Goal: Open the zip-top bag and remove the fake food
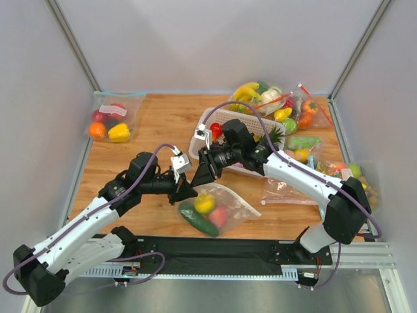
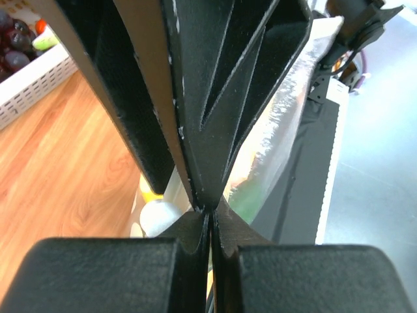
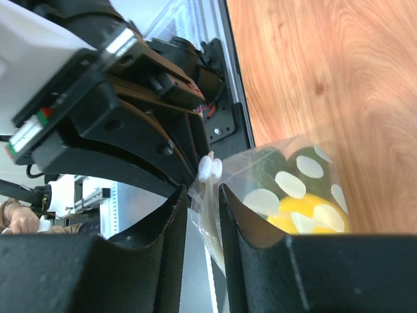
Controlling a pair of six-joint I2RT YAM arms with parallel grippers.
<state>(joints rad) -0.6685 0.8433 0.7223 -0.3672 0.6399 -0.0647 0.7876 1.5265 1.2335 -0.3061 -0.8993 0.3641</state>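
Note:
The zip-top bag (image 1: 229,205) is held up over the wood near the front edge. It holds the fake food: a dark green cucumber (image 1: 199,222), a yellow fruit (image 1: 204,203) and a pink peach (image 1: 219,216). My left gripper (image 1: 186,191) is shut on the bag's left top corner; in the left wrist view (image 2: 210,215) its pads meet. My right gripper (image 1: 199,177) meets it from the right. In the right wrist view its jaws (image 3: 202,192) stand slightly apart around the zip strip, with the white slider (image 3: 210,168) at their tips. The dotted bag (image 3: 293,189) shows the cucumber and yellow fruit.
A white basket (image 1: 221,120) with grapes and pineapple stands behind the grippers. A blue-zip bag of fruit (image 1: 112,120) lies at the far left. Red-zip bags (image 1: 293,107) and bananas (image 1: 244,91) are piled at the back right. A black rail (image 1: 215,248) runs along the near edge.

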